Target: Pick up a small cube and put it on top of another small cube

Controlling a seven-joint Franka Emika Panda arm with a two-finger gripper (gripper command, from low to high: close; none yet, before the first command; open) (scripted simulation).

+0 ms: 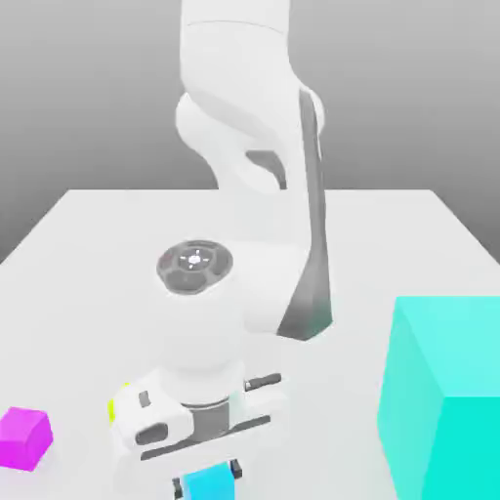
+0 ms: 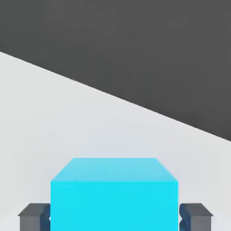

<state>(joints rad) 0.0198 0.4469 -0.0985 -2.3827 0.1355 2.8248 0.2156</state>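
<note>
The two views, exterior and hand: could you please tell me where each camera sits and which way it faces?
Exterior view: off the arm, above the white table, looking down at the arm, the pincer, a magenta cube and a huge turquoise cube.
Hand view: on the hand, looking past its dark fingertips at the sky-blue cube between them.
Shared: the sky-blue cube, pincer, table.

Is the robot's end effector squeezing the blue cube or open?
Cannot tell. The end effector has fingers on both sides of the blue cube, but contact isn't clear.
</note>
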